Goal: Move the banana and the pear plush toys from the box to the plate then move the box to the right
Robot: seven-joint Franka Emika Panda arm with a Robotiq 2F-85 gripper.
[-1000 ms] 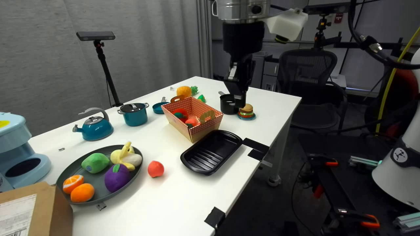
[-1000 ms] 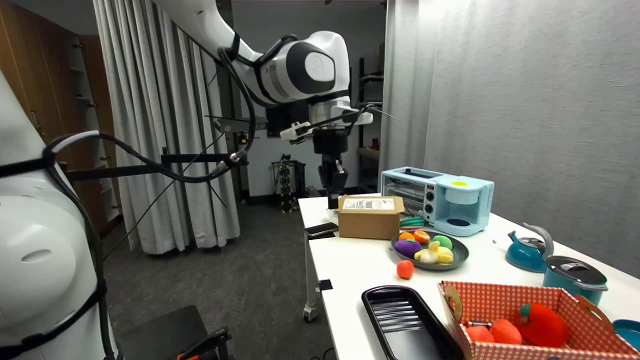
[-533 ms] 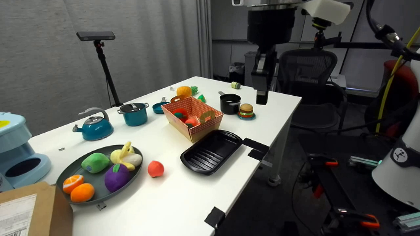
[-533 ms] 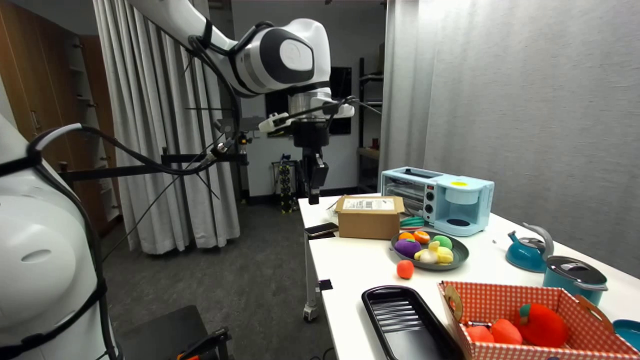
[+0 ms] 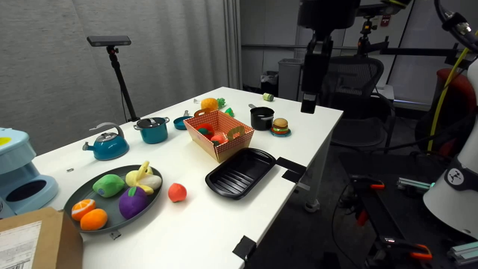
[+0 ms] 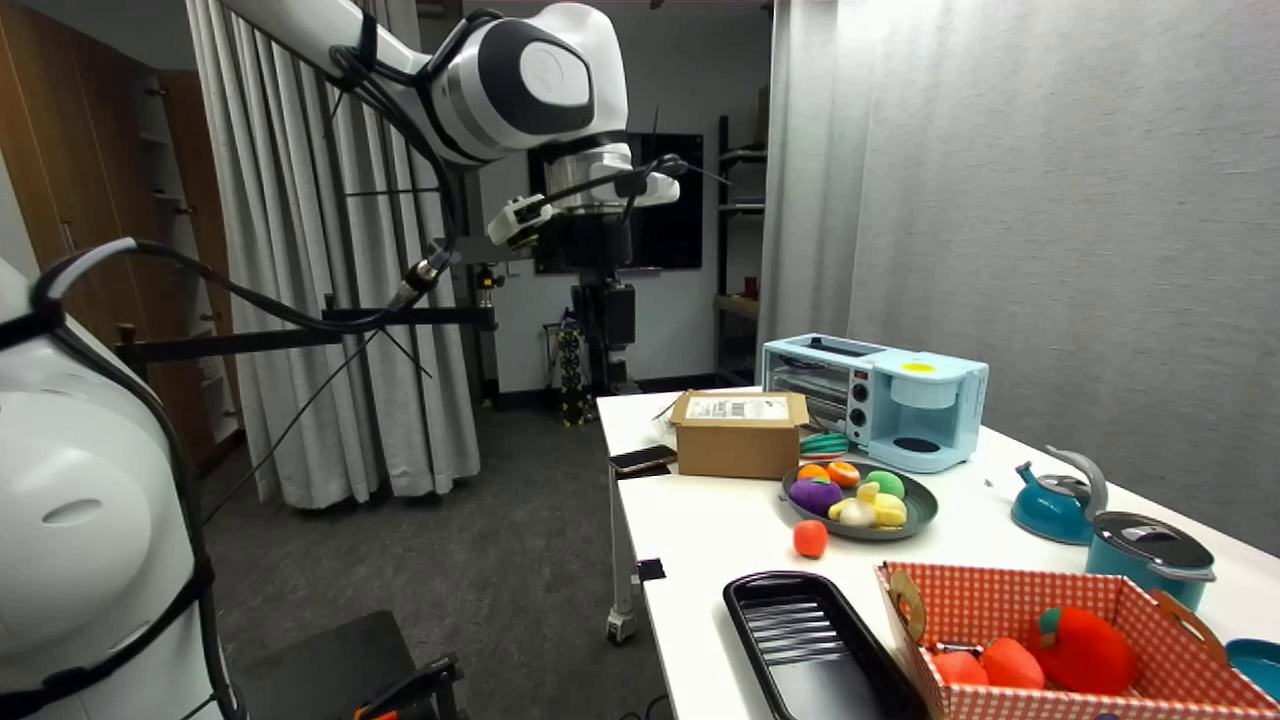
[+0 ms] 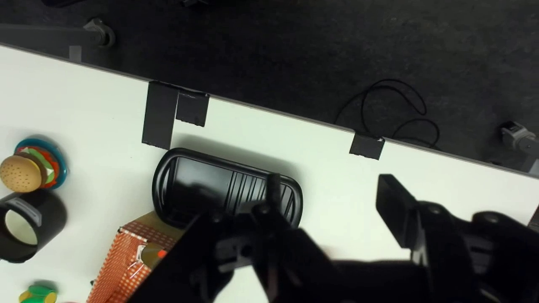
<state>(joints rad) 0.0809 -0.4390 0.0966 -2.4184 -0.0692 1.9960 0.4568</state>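
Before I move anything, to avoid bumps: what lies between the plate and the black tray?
A reddish toy fruit lies on the table between the plate and the black tray, as an exterior view shows.

In an exterior view the bottom edge crops the checked box (image 6: 1010, 605) and black tray (image 6: 825, 660); in the wrist view the gripper (image 7: 332, 198) partly covers both. The label (image 5: 16, 246) on the cardboard box (image 5: 69, 243) is too small to read.
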